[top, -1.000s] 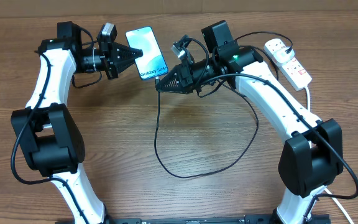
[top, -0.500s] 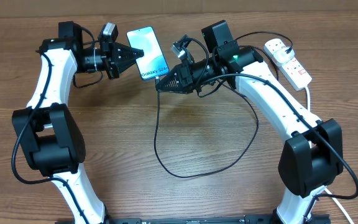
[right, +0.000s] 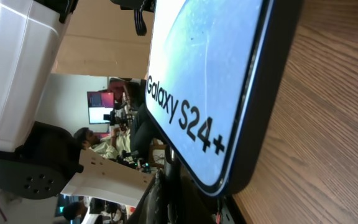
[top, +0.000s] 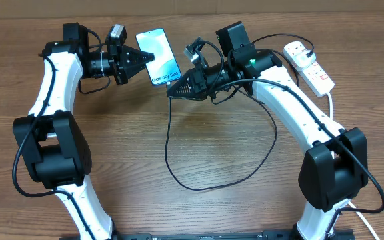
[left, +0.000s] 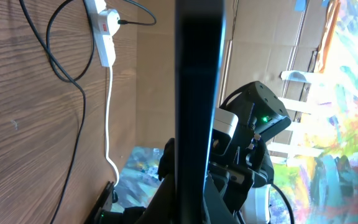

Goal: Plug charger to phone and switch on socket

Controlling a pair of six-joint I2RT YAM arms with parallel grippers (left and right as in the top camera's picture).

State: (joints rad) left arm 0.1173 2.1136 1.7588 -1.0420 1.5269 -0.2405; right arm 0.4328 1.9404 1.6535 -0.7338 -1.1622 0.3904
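The phone (top: 159,55), with its light blue screen and "Galaxy" text, is held off the table at the back. My left gripper (top: 148,59) is shut on its left long edge. In the left wrist view the phone (left: 199,93) shows edge-on as a dark upright bar. My right gripper (top: 172,91) is shut on the connector end of the charger (top: 167,143), right at the phone's lower end. The right wrist view is partly filled by the phone (right: 204,81), and the connector tip is hidden there. The black cable loops over the table to the white socket (top: 309,65) at the back right.
The socket's thick white cord (top: 330,100) runs down the right side past the right arm. In the left wrist view the socket (left: 103,31) and the white cord (left: 110,118) lie on the wooden table (top: 219,207). A cardboard wall stands behind.
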